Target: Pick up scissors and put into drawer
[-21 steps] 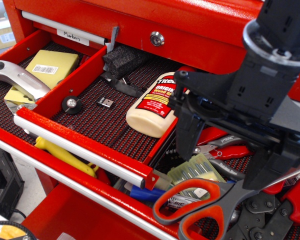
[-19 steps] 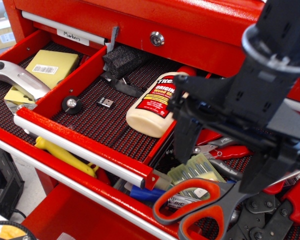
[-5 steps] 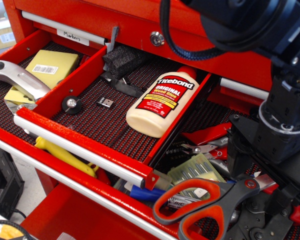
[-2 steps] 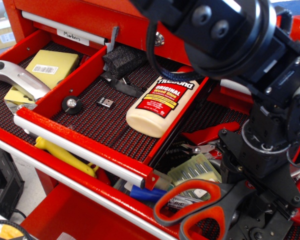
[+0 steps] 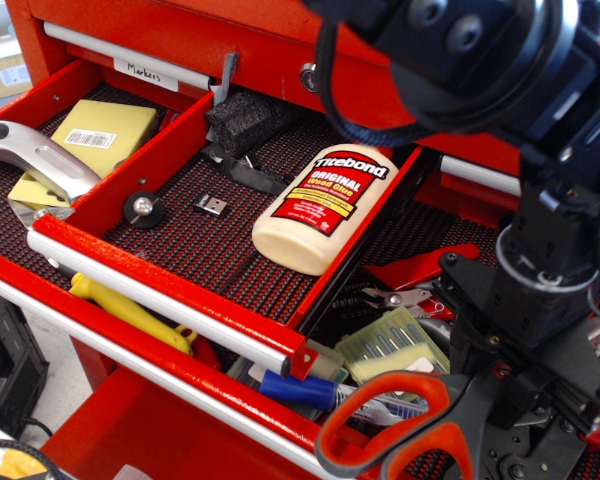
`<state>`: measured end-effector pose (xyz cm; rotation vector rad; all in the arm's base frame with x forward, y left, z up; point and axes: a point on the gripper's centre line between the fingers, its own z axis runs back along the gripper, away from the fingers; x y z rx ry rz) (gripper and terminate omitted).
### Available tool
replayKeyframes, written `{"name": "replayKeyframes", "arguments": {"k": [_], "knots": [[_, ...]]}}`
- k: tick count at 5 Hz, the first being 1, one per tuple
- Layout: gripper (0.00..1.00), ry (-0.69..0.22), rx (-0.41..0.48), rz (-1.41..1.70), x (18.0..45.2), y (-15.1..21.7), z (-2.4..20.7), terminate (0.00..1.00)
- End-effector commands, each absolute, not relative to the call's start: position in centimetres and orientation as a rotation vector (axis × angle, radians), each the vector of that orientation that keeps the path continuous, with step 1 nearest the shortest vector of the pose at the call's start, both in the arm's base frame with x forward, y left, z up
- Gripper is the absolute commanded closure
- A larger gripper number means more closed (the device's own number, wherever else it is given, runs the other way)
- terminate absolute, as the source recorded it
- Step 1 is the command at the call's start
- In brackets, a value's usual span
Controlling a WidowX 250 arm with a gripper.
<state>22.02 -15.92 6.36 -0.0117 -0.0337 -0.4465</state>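
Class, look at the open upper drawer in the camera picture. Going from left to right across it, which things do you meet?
Silver utility knife → yellow notepad → red partition → black knob → small USB dongle → glue bottle.

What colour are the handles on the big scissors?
The scissors have red-orange and dark grey handles, seen in the observation.image view, the only one.

Red-handled scissors (image 5: pixel 405 430) below open drawer (image 5: pixel 170 290)
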Motion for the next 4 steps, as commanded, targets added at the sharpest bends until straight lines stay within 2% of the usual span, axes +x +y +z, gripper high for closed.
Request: {"name": "replayKeyframes", "arguments": {"k": [1, 2, 3, 4], "knots": [[1.0, 0.091, 0.032, -0.389, 22.9, -15.5, 12.4, 0.0], [1.0, 0.207, 0.117, -0.339, 22.5, -13.6, 14.5, 0.0], [1.0, 0.23, 0.231, -0.416, 22.1, -11.5, 15.8, 0.0], [1.0, 0.198, 0.293, -0.52, 22.2, -8.8, 15.8, 0.0]]}}
